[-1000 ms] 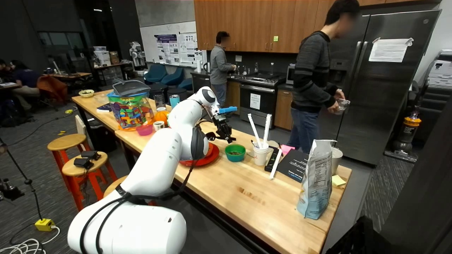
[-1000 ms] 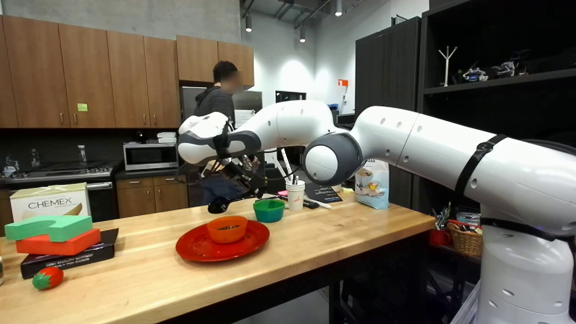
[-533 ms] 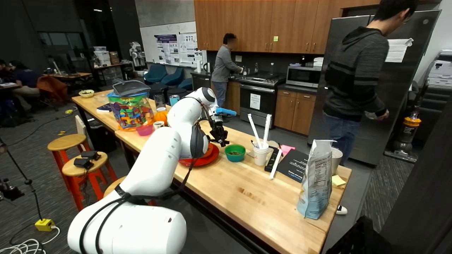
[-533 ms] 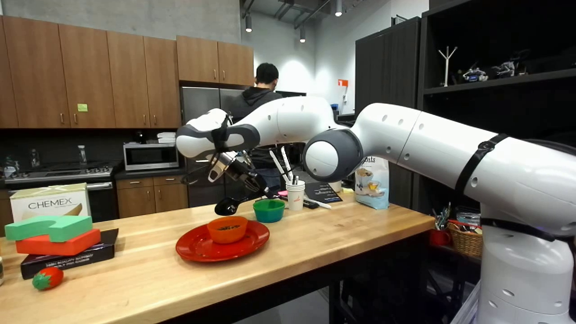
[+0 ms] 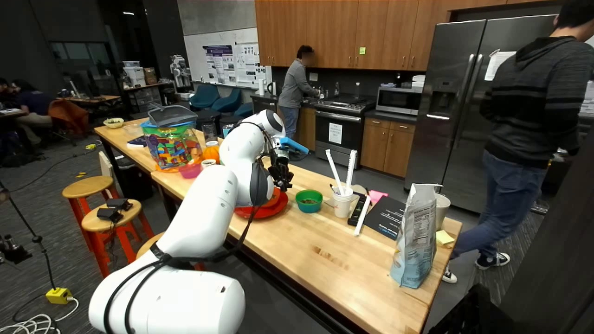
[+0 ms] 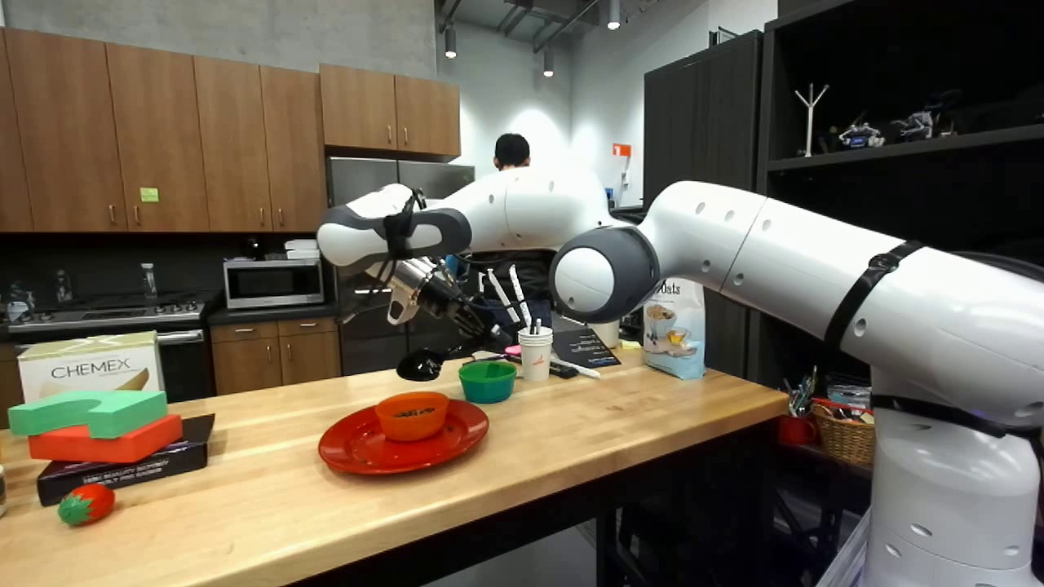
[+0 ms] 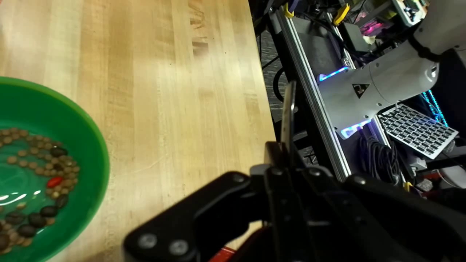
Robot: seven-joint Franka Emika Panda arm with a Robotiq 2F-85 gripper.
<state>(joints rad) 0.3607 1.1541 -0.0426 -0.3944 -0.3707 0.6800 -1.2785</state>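
1. The end effector [image 7: 279, 165] is clenched on a black spoon [image 6: 421, 364];
2. I see the spoon hang above the tabletop [image 6: 620, 416], near the green bowl [image 6: 488, 386];
3. an orange bowl [image 6: 412, 425] sits on a red plate [image 6: 351, 448].

In an exterior view the red plate [image 5: 265, 212] is partly hidden by the arm [image 5: 209, 208]. How the black spoon [image 6: 419, 365] is gripped by the hand [image 6: 497, 336] cannot be made out, and the contents [image 6: 414, 412] of the orange bowl [image 6: 400, 427] are too small to be told apart. In the wrist view the green bowl [image 7: 89, 140] is cut off by the left edge. In an exterior view one person [image 5: 529, 102] is cut off at the right, and another person's face [image 5: 308, 58] is blurred.
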